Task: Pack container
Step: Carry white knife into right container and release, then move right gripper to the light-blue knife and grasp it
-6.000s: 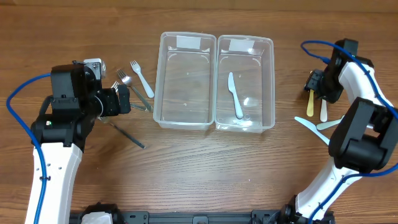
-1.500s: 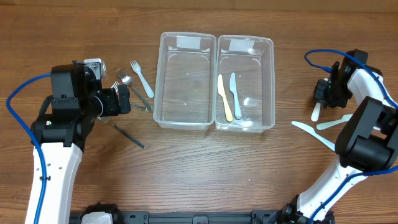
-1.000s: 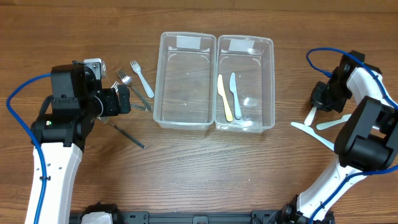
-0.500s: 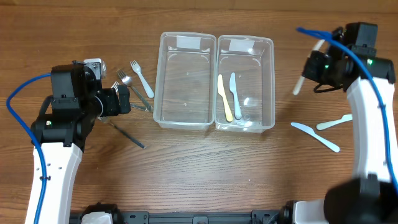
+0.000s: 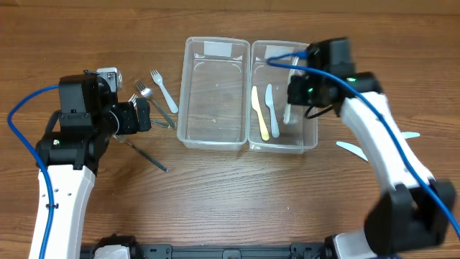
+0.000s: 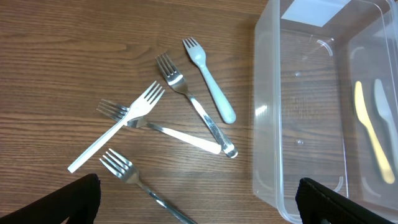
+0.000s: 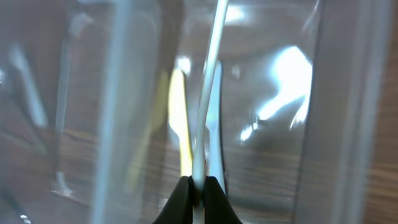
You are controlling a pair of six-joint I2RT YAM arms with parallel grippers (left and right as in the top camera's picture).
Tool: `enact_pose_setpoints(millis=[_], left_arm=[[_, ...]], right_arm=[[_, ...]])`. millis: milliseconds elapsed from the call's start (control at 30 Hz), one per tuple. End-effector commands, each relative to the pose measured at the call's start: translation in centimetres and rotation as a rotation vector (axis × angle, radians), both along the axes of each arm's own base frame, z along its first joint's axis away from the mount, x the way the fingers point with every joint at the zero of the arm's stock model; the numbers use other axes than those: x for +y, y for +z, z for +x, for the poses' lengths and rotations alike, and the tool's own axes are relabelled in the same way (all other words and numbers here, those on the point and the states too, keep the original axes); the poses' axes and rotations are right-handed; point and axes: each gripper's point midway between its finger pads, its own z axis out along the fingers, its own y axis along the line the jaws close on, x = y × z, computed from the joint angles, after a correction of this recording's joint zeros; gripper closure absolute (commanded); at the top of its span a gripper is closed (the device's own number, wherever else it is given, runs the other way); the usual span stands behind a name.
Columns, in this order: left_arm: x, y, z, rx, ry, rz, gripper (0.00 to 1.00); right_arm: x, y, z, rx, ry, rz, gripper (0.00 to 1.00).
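Note:
Two clear containers stand side by side, the left one [image 5: 213, 93] with nothing in it. The right one [image 5: 309, 93] holds a yellow knife [image 5: 259, 113] and a pale blue knife [image 5: 272, 111]. My right gripper [image 5: 291, 90] hangs over that right container, shut on a white plastic utensil [image 5: 288, 101] that points down into it. In the right wrist view the white utensil [image 7: 210, 87] runs up from the right gripper [image 7: 198, 183], between the yellow and blue knives. My left gripper [image 6: 199, 211] stands open over several forks [image 6: 193, 109], holding nothing.
A pale blue plastic fork [image 6: 210, 88] and several metal forks lie left of the containers; one long fork [image 5: 147, 156] lies nearer the front. A blue knife [image 5: 352, 147] and another pale utensil [image 5: 410, 134] lie on the table right of the containers.
The right gripper has lifted the white utensil off the table at the right and carried it left, over the right container. The left arm has not moved.

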Motion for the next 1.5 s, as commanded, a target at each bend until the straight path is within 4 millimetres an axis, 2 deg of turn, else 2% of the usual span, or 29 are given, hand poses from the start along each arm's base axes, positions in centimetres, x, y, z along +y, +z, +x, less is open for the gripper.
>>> enact_pose_setpoints(millis=[0, 133, 167, 200, 233, 267, 333, 433, 500, 600, 700, 767, 867, 1000, 1100, 1133, 1167, 1233, 1367, 1467], left_arm=[[0.2, 0.8, 0.5, -0.020, -0.008, 0.016, 0.00], [0.2, 0.8, 0.5, -0.020, -0.008, 0.016, 0.00], [0.2, 0.8, 0.5, -0.020, -0.008, 0.015, 0.00], [0.2, 0.8, 0.5, -0.020, -0.008, 0.016, 0.00], [0.2, 0.8, 0.5, -0.020, -0.008, 0.016, 0.00], [0.2, 0.8, 0.5, -0.020, -0.008, 0.016, 0.00], [0.2, 0.8, 0.5, -0.020, -0.008, 0.016, 0.00], [0.2, 0.8, 0.5, -0.020, -0.008, 0.016, 0.00], [0.2, 0.8, 0.5, -0.020, -0.008, 0.016, 0.00], [0.2, 0.8, 0.5, -0.020, -0.008, 0.016, 0.00], [0.2, 0.8, 0.5, -0.020, -0.008, 0.016, 0.00], [0.2, 0.8, 0.5, -0.020, -0.008, 0.016, 0.00], [0.2, 0.8, 0.5, -0.020, -0.008, 0.016, 0.00], [0.2, 0.8, 0.5, -0.020, -0.008, 0.016, 0.00], [0.2, 0.8, 0.5, -0.020, -0.008, 0.016, 0.00], [0.2, 0.8, 0.5, -0.020, -0.008, 0.016, 0.00], [0.2, 0.8, 0.5, -0.020, -0.008, 0.016, 0.00], [0.2, 0.8, 0.5, -0.020, -0.008, 0.016, 0.00], [0.2, 0.8, 0.5, -0.020, -0.008, 0.016, 0.00], [0.2, 0.8, 0.5, -0.020, -0.008, 0.016, 0.00]], right_arm=[[0.1, -2.7, 0.1, 0.058, -0.025, -0.010, 0.96], [0.3, -2.7, 0.5, 0.036, 0.004, -0.018, 0.96], [0.3, -2.5, 0.6, 0.031, 0.004, -0.017, 0.75], [0.3, -2.0, 0.6, 0.029, 0.004, -0.016, 0.58], [0.3, -1.2, 0.6, 0.027, 0.004, -0.016, 0.35], [0.2, -0.6, 0.6, 0.022, 0.002, -0.019, 0.30], [0.1, 1.4, 0.8, -0.008, -0.002, -0.023, 0.26], [-0.7, 5.7, 1.2, -0.089, -0.026, -0.033, 0.23], [-2.3, 9.6, 1.4, -0.170, -0.082, -0.052, 0.26], [-5.3, 13.9, 1.4, -0.261, -0.214, -0.068, 0.28], [-8.6, 16.2, 0.9, -0.318, -0.317, -0.073, 0.29], [-10.7, 16.6, 0.4, -0.318, -0.371, -0.082, 0.27], [-14.7, 15.5, -0.7, -0.258, -0.469, -0.104, 0.26], [-19.2, 12.4, -2.3, -0.124, -0.681, -0.039, 0.38], [-22.1, 9.2, -3.5, -0.027, -0.835, 0.000, 0.44], [-22.8, 8.2, -3.8, -0.001, -0.878, 0.010, 0.43], [-24.1, 6.3, -4.5, 0.048, -0.966, 0.018, 0.35], [-25.7, 3.9, -5.7, 0.113, -1.097, 0.012, 0.36], [-27.0, -0.2, -7.5, 0.213, -1.222, 0.033, 0.38], [-27.7, -3.2, -8.5, 0.274, -1.251, 0.027, 0.39]])
